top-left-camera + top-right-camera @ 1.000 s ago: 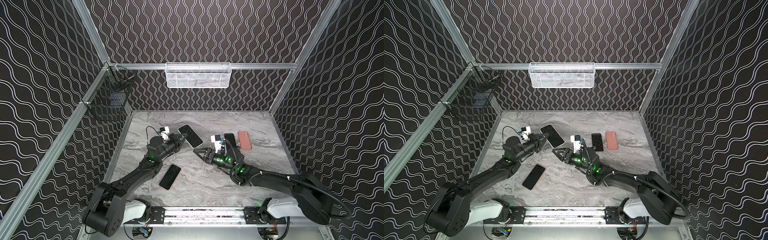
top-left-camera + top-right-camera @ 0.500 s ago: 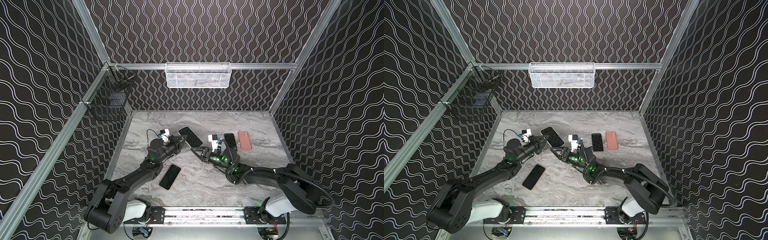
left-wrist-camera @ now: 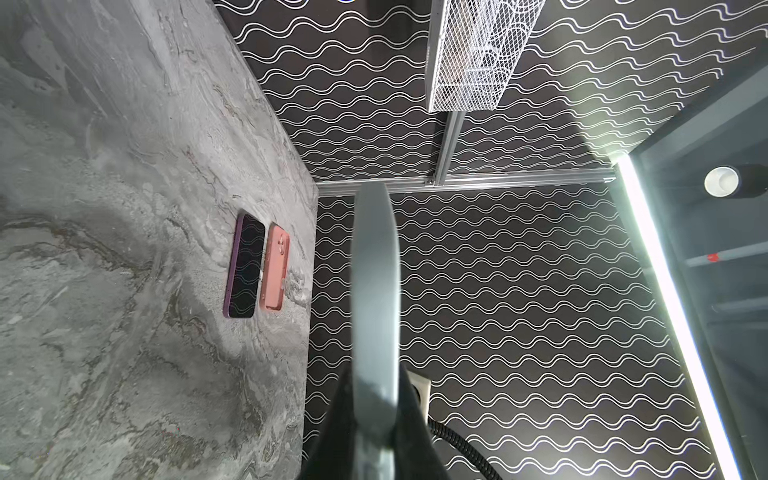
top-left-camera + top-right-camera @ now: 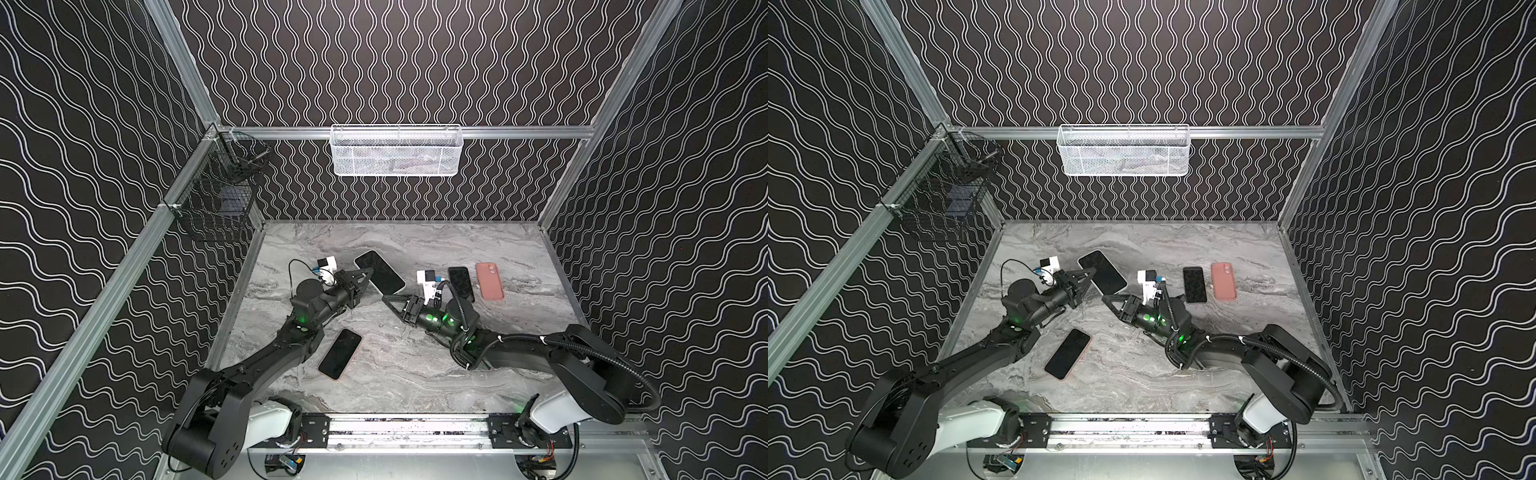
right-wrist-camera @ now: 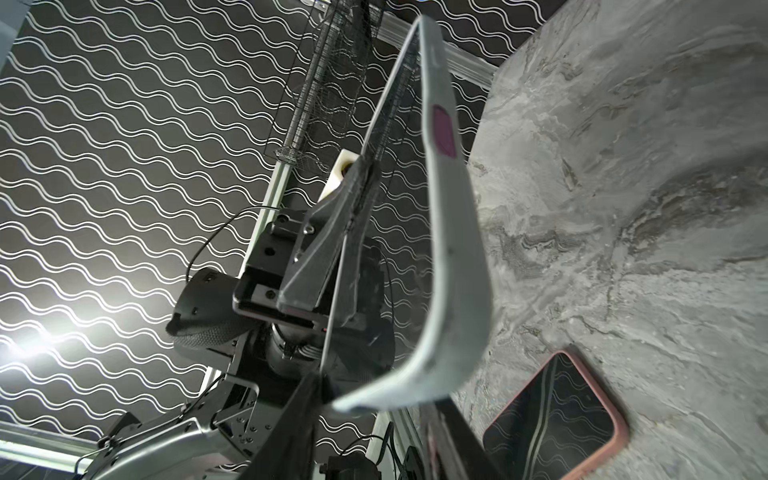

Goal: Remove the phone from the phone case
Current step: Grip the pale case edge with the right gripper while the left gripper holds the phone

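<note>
Left claw (image 4: pixel 368 274) clamped tight on the big black-screened phone (image 4: pixel 380 272), held off the grey marble table (image 4: pixel 395 365). Right claw (image 4: pixel 386 298) has slid in and narrowed around the near corner of its pale grey rubbery case (image 5: pixel 453 249); bite unconfirmed. Case still sits snug; peel not started, I'd say.

A white mesh basket (image 4: pixel 395 149) is hung on the back wall's rail, and a black wire basket (image 4: pixel 216 199) is fixed to the left rail. On the grey marbled table (image 4: pixel 415 374) a pink-rimmed phone (image 4: pixel 340 353) is laid screen up. Further right, a purple-edged phone (image 4: pixel 461 284) and a salmon case (image 4: pixel 490 281), back up, are set side by side.
</note>
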Controlling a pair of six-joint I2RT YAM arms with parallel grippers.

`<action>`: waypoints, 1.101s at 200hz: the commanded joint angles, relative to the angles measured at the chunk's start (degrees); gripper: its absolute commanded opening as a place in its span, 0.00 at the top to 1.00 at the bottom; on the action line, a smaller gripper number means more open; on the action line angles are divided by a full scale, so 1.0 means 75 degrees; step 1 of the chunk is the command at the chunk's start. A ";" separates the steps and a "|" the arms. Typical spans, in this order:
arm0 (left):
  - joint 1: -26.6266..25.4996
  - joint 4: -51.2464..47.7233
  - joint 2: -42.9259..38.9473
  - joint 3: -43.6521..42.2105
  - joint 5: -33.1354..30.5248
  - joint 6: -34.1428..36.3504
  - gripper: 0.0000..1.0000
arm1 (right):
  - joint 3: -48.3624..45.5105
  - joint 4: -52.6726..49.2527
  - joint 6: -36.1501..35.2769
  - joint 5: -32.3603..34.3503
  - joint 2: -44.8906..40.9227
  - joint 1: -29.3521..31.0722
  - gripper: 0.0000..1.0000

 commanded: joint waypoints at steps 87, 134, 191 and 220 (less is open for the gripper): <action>-0.0113 0.0297 -0.0148 -0.0053 -0.0073 0.0080 1.00 | 0.0043 0.0984 0.0326 -0.0073 0.0120 0.0018 0.70; -0.0128 0.0408 0.0001 0.0021 -0.0212 0.0051 1.00 | 0.0020 0.1113 0.0392 0.0116 0.0177 0.0140 0.78; -0.0185 0.0697 0.0285 0.0086 -0.0284 -0.0054 1.00 | -0.0042 0.1412 0.0439 0.0321 0.0319 0.0228 0.81; -0.0217 0.0862 0.0428 0.0092 -0.0261 -0.0157 1.00 | -0.0001 0.1305 0.0326 0.0407 0.0310 0.0253 0.81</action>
